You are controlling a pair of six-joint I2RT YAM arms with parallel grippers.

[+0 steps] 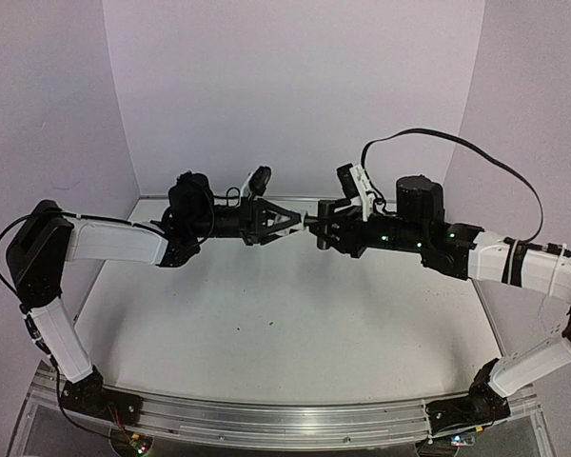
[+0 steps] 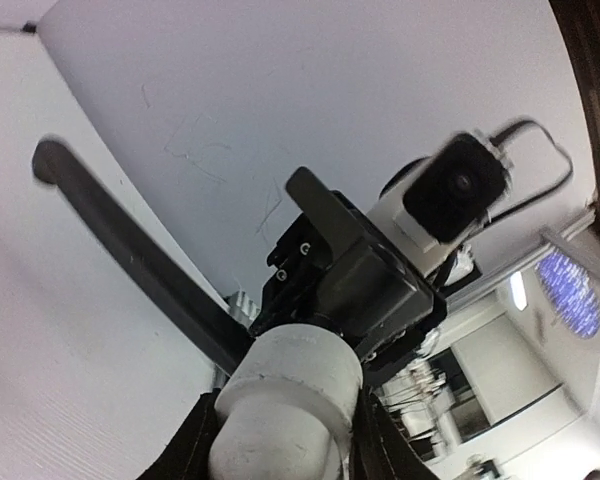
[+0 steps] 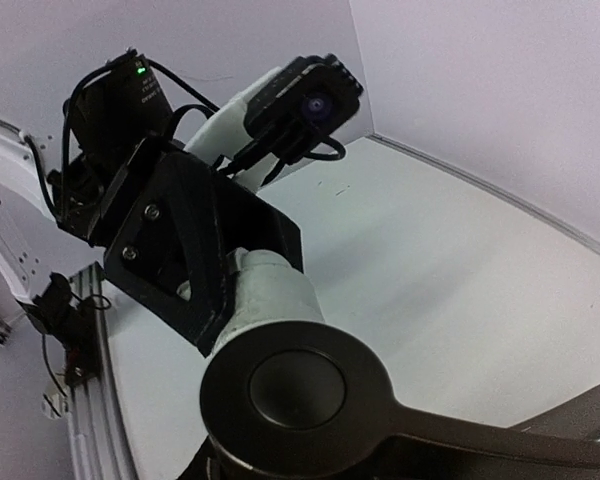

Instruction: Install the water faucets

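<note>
Both grippers meet in mid-air above the table's far middle. My left gripper (image 1: 298,221) is shut on the white plastic fitting (image 2: 285,395), a stubby cylinder between its fingers (image 2: 195,445). The black metal faucet part has a round cap (image 3: 295,395) and a long thin bar (image 2: 130,250) running off to one side. It sits against the end of the white fitting (image 3: 270,285). My right gripper (image 1: 321,228) holds the black part from the other side. In the right wrist view its own fingers are mostly hidden under the cap. The left gripper's black fingers (image 3: 175,250) show there around the fitting.
The white table (image 1: 285,324) lies below, with purple-white walls behind and at both sides. An aluminium rail (image 1: 285,424) runs along the near edge by the arm bases. A black cable (image 1: 457,148) loops above the right arm.
</note>
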